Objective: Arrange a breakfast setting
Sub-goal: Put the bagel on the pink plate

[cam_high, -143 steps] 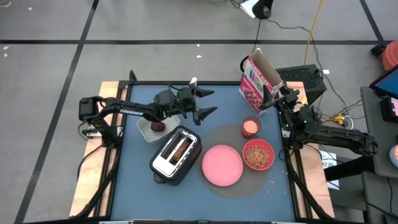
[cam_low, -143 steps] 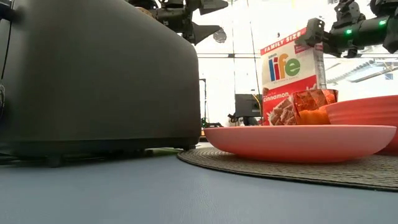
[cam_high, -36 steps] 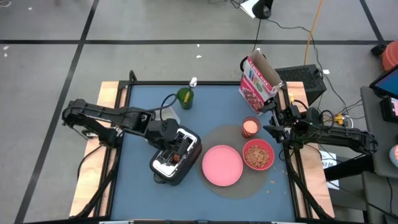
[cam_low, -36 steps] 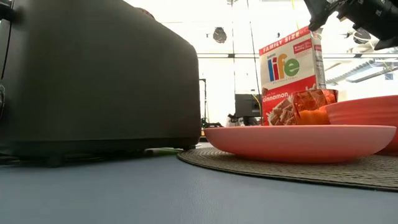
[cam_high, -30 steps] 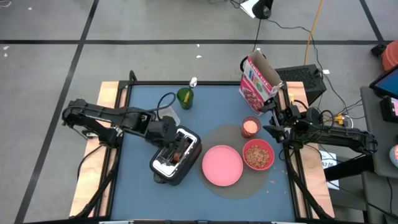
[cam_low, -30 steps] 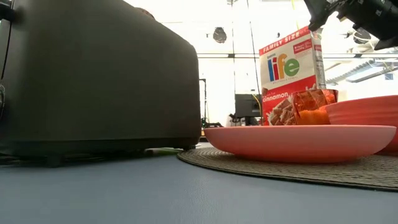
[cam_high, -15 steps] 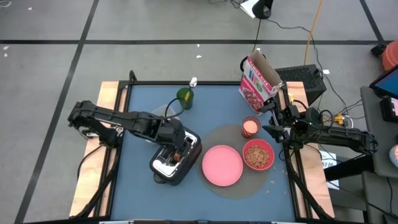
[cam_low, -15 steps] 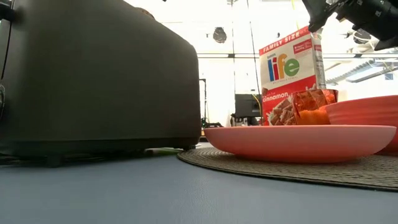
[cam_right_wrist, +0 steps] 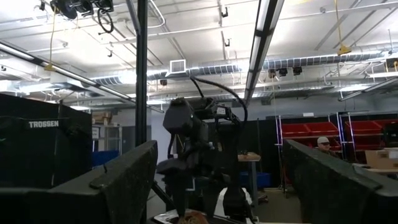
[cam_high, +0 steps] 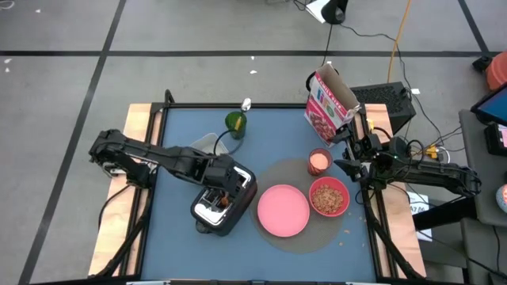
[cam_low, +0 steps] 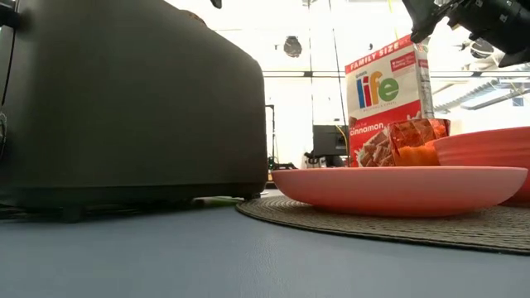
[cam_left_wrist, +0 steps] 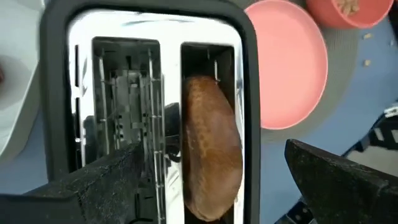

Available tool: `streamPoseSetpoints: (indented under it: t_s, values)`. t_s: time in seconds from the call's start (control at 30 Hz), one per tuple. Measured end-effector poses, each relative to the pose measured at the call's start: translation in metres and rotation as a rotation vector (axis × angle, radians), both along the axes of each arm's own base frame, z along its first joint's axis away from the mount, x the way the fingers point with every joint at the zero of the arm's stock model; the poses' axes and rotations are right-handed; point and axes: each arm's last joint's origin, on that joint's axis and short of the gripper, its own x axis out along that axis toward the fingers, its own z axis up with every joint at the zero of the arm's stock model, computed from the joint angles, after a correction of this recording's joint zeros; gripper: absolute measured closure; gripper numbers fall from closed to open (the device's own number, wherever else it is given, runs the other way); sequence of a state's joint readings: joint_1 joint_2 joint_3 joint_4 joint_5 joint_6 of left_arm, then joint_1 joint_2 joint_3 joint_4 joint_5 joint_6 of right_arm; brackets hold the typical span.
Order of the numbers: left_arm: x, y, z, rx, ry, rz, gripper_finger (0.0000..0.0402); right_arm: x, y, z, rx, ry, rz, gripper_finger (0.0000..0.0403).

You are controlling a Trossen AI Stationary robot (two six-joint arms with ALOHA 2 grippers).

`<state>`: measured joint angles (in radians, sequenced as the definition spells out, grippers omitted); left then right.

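Jaws wide open, empty: left gripper (cam_left_wrist: 205, 180) hovers over the toaster (cam_high: 222, 198).
Next, I'd guess: pinch the bread (cam_left_wrist: 210, 146), lift it to the pink plate (cam_high: 283, 210) (right gripper (cam_high: 348, 150) open, idle).

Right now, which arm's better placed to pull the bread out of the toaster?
Left. The left gripper hangs open directly over the toaster, fingers either side of the bread in its slot. The right gripper sits off by the table's right edge, pointing up.

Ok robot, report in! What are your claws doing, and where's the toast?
Left gripper open over silver-and-black toaster. Long browned bread sits in one slot. Right gripper open, waiting at table edge. Nothing blocking.
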<state>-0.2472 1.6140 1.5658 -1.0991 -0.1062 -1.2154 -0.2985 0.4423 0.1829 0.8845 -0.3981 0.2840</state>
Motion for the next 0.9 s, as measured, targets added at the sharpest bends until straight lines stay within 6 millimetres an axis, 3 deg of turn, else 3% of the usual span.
streamPoseSetpoints:
  t_s: [0.23, 0.6, 0.9]
  values:
    - [-0.0002, -0.0017, -0.0015, 0.006, 0.009, -0.014, 0.0015, 0.0, -0.0001, 0.0, 0.001, 0.0, -0.002, 0.0067]
    - [0.0, -0.0017, -0.0018, 0.012, 0.01, -0.029, 0.0116, 0.0, -0.0001, 0.0, 0.001, 0.0, -0.003, 0.0067]
    - [0.0, -0.002, -0.0019, 0.003, 0.012, -0.032, 0.0124, 0.0, -0.0001, 0.0, 0.001, -0.001, -0.003, 0.0067]
